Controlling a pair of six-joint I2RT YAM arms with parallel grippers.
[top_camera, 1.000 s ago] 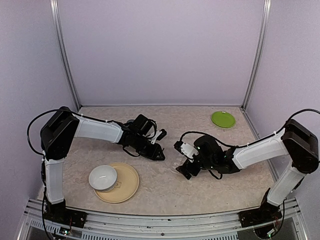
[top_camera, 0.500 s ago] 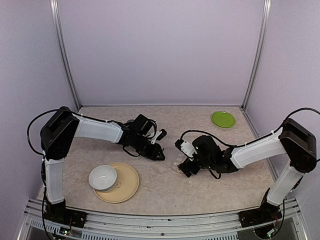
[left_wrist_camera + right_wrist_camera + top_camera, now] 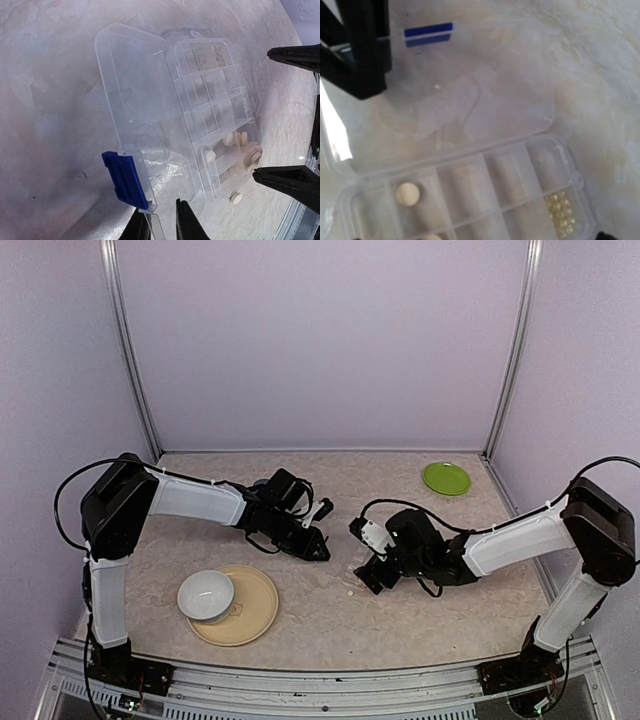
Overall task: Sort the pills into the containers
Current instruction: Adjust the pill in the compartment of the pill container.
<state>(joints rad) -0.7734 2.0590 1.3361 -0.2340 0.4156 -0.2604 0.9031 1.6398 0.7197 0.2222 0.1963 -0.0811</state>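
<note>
The left claw (image 3: 159, 223) pinched the open lid (image 3: 132, 95) beside its blue latch (image 3: 125, 179). The pills (image 3: 235, 142) lay in the clear pill box (image 3: 212, 80), end compartments, with one stray pill (image 3: 235, 198) just outside. The right claw (image 3: 366, 578) hovered spread above. A tugged lid could spill them.

- Our left arm (image 3: 190, 498) reaches low toward the middle. The left hand (image 3: 157, 222) is tipped down with its fingers (image 3: 187, 225) nearly together, pinching the edge of the clear lid (image 3: 135, 100).
- Our right arm (image 3: 510, 540) stretches inward opposite it, with the right hand (image 3: 366, 578) held low, jaws spread wide, gripping nothing.
- The two hands sit near each other, not touching.
</note>
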